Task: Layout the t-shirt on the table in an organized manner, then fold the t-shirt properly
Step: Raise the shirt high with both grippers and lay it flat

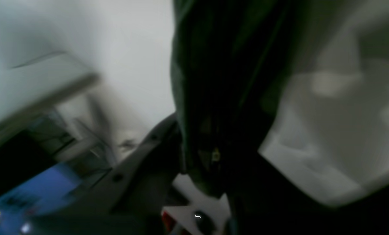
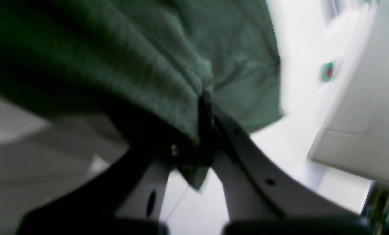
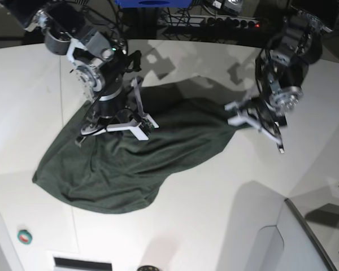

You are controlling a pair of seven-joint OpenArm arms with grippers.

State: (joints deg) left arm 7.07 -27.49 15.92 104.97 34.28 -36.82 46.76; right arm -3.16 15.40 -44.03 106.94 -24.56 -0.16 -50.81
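Note:
The dark green t-shirt [image 3: 135,164] lies crumpled across the white table [image 3: 214,209], its bulk toward the left. In the base view my right gripper [image 3: 146,127] stands over the shirt's upper middle, and my left gripper [image 3: 231,113] is at the shirt's right tip. Seen from the right wrist, the right gripper [image 2: 203,109] is shut on a fold of the t-shirt [image 2: 142,55], with a cloth corner poking out below the fingers. The blurred left wrist view has the left gripper [image 1: 187,140] shut on the dark t-shirt [image 1: 220,65], which hangs in front of the lens.
A small red and green button [image 3: 24,236] sits near the table's front left corner. A grey raised panel [image 3: 305,237] stands at the front right. A thin dark seam [image 3: 61,101] runs down the tabletop at the left. Cables and a power strip [image 3: 231,22] lie behind the table.

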